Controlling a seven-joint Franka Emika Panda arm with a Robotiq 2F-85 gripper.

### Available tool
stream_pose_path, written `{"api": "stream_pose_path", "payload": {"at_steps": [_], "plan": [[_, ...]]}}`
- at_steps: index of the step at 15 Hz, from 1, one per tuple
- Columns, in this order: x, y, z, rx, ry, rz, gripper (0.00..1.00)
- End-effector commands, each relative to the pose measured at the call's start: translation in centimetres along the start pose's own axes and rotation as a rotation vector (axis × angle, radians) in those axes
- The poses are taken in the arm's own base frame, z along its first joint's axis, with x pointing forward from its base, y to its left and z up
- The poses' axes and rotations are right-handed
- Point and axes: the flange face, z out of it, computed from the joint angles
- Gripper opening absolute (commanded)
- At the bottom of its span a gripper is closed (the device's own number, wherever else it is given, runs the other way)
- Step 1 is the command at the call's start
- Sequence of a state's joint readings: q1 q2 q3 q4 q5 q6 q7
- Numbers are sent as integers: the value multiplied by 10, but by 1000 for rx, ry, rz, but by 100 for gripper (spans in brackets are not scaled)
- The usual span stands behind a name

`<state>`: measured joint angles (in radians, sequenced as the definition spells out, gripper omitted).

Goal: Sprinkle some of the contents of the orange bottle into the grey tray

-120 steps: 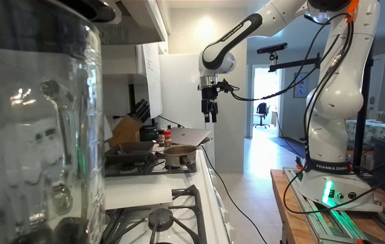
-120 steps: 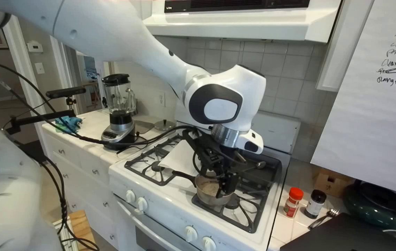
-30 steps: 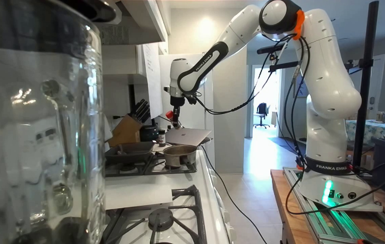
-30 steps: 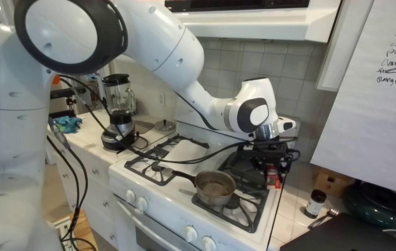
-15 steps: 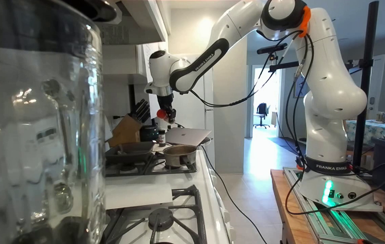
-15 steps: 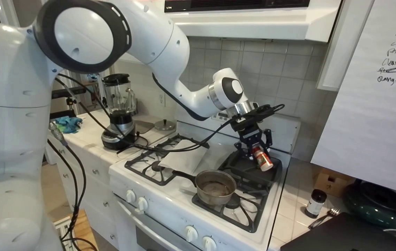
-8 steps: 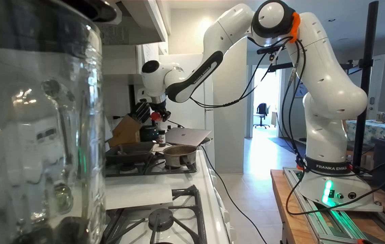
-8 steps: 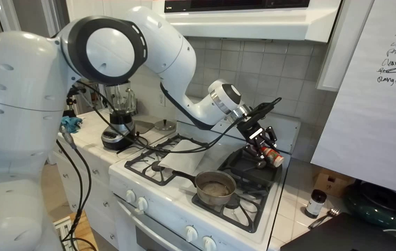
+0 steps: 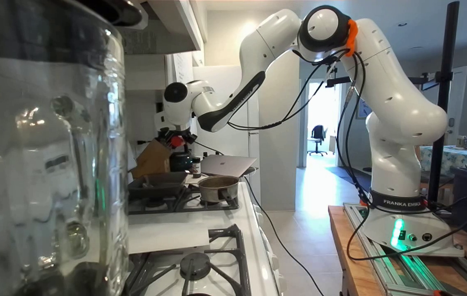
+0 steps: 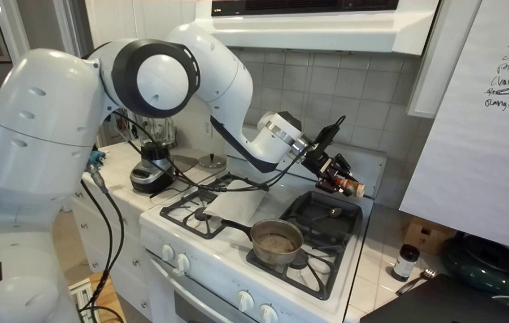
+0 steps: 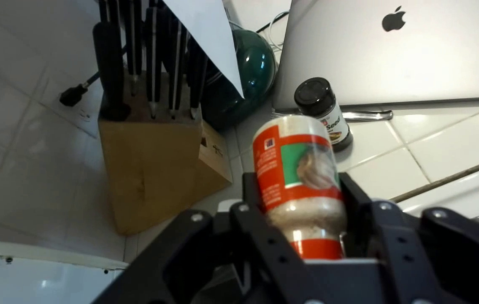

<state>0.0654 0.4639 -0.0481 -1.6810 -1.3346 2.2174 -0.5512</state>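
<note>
Orange bottle (image 11: 302, 169) is lying nearly level in the air, toward the back of the stove (image 10: 218, 253). The gripper (image 11: 301, 185) is clasping it from both sides, and the hold is looking firm enough for pouring. The bottle's red cap (image 9: 177, 142) is showing its round face in an exterior view, while the pale base (image 10: 360, 190) is pointing the opposite way. Whether the cap is standing open, I cannot tell.

Lower down, the grey tray (image 10: 319, 207) is resting on the stove, a spoon (image 10: 335, 212) lying in it. Tipping is probably the step in hand, and the bottle is showing near a back corner; whether it is truly above the tray, I cannot tell, so centring the cap there should be coming first. After that, the gripper should be rolling until the cap is dipping below the base, then giving short, light shakes; a fast full turn would be risking a heap or stray grains.

Nearer the stove's front, the saucepan (image 10: 274, 258) is standing close by; drifting that way would be seasoning the wrong vessel. Farther off, on the tiled worktop (image 11: 385, 177), a black-capped jar (image 11: 328, 113) is standing near the laptop (image 11: 374, 50), and the knife block (image 11: 150, 173) is sitting where a wide swing could be striking it.
</note>
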Motion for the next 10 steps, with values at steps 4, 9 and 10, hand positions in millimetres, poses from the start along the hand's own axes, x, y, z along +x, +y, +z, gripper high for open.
{"api": "stream_pose_path", "payload": {"at_steps": [4,9,10], "plan": [[-1,2,-1,-6,-4,-4,48],[-12,22,-11,-119,-80,-7,23],[-15,25,-11,-138,-98,-17,23]]}}
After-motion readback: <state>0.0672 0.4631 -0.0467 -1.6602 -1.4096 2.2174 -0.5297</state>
